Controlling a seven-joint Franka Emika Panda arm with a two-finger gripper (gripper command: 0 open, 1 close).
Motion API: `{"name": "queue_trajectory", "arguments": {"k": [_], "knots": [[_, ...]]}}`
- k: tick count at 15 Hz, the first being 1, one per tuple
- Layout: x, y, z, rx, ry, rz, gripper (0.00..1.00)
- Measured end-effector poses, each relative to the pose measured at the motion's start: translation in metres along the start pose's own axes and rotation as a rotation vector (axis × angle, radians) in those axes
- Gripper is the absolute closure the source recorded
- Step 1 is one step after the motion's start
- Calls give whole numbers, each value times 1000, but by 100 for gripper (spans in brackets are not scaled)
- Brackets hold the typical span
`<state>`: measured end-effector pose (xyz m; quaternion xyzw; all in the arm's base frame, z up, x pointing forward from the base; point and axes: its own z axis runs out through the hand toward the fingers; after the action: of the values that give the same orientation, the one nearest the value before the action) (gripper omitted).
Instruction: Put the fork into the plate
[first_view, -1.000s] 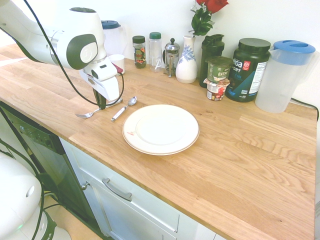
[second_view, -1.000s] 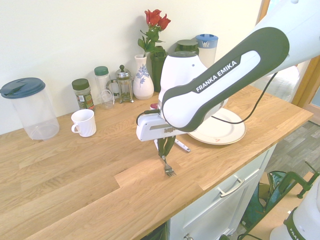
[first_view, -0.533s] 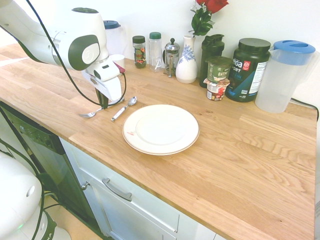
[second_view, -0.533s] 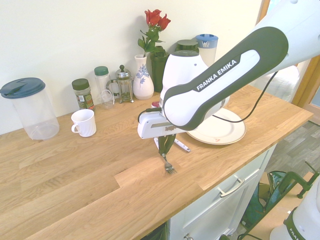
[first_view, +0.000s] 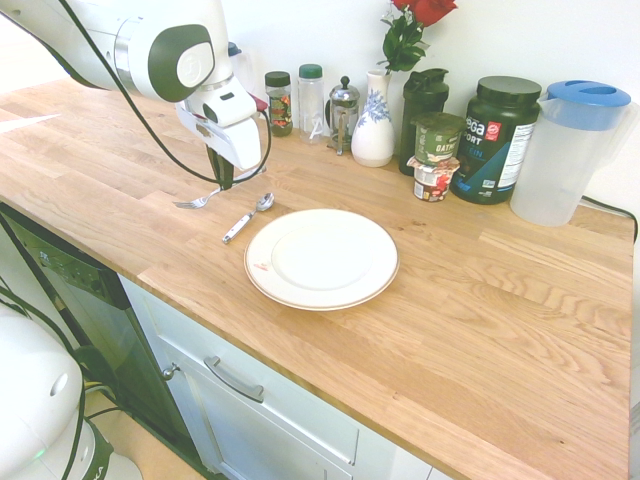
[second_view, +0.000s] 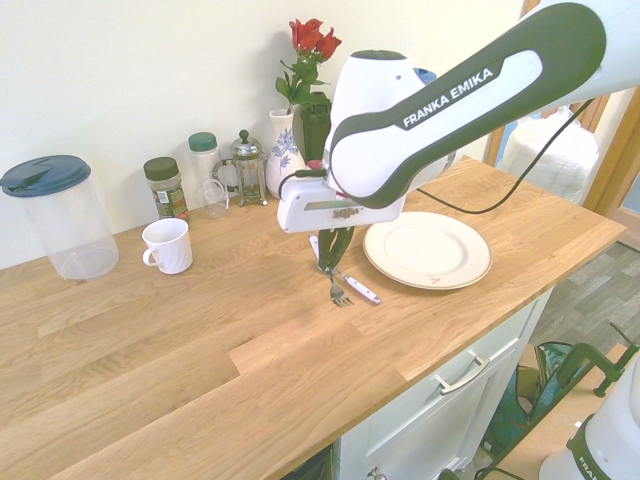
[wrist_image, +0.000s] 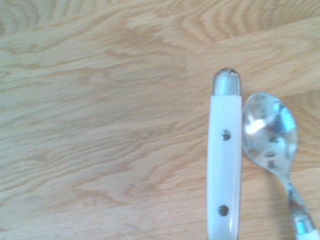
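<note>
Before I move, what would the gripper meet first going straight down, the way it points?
Probably the wooden countertop, with the held fork touching before the gripper; the spoon lies close by, and the remaining height is unclear.

Position of the fork (second_view: 341, 292) was found altered: together with the jaws (second_view: 327, 267), it had shifted away from the tabletop's (second_view: 270, 350) front edge, and in the second exterior view its tines had come near the spoon's (second_view: 360, 290) handle. The arm (second_view: 400, 145) had travelled the same way. In that view the plate (second_view: 430, 252), formerly covered in part by the arm, had come fully into sight, while the blue-lidded pitcher (second_view: 427, 75) (seen well enough earlier) had become mostly hidden.
</note>
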<state>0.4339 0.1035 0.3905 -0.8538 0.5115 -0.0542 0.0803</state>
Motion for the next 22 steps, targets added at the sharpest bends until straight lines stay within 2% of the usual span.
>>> {"name": "queue_trajectory", "arguments": {"k": [6,10,18,19,22], "knots": [[68,79,-28,-4,48,97,100],[90,122,-11,-39,37,138,100],[110,132,1,-44,28,155,100],[110,132,4,-46,25,157,0],[111,132,7,-44,17,160,0]]}}
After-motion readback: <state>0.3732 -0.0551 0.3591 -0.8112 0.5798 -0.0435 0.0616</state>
